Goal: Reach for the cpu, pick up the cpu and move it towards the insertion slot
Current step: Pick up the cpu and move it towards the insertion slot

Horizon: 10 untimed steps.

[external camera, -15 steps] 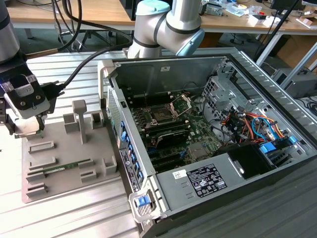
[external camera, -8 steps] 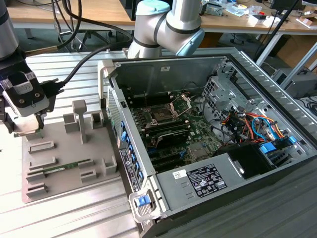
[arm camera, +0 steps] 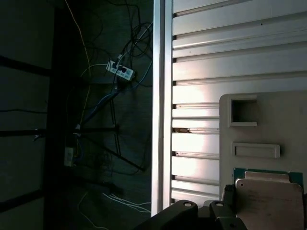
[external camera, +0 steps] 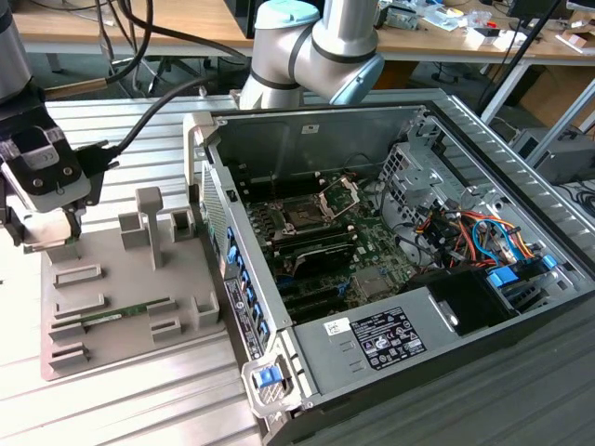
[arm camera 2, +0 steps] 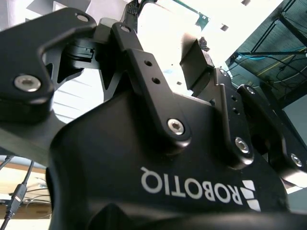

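Hovering black pincer point(external camera: 67, 234), grip impossible to tell, beside flat silvery square cpu point(arm camera: 268, 201), grey tray point(arm camera: 288, 110)

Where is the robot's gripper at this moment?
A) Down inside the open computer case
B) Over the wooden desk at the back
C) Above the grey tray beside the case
C: in the exterior view the gripper hangs above the grey tray at the exterior view's left, outside the open computer case.
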{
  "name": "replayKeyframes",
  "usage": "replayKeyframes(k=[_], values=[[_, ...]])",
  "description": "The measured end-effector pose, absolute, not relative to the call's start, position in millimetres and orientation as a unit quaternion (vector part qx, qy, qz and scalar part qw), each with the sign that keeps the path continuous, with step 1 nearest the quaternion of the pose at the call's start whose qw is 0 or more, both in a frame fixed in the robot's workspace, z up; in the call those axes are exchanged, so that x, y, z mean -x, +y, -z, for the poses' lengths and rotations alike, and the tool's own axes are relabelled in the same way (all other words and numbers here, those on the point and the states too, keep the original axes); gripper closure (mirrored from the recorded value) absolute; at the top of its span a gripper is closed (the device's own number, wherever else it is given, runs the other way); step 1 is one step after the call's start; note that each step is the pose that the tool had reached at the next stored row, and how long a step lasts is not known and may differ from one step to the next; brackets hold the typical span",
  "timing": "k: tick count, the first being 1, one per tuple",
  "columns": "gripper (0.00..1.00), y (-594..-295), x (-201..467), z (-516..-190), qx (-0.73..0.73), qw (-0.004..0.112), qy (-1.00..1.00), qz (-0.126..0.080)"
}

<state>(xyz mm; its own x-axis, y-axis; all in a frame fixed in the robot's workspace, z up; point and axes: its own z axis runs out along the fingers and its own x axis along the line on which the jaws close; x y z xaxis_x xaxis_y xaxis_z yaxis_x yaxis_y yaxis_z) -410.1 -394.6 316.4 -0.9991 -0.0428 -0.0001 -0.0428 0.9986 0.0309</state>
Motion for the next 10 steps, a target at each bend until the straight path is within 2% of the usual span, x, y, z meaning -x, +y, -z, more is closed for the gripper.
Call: replayKeyframes(k=[10], values=[[0.45, -394.6, 410.1, -322.8, -0.021, 0.0, -1.0, 0.015]])
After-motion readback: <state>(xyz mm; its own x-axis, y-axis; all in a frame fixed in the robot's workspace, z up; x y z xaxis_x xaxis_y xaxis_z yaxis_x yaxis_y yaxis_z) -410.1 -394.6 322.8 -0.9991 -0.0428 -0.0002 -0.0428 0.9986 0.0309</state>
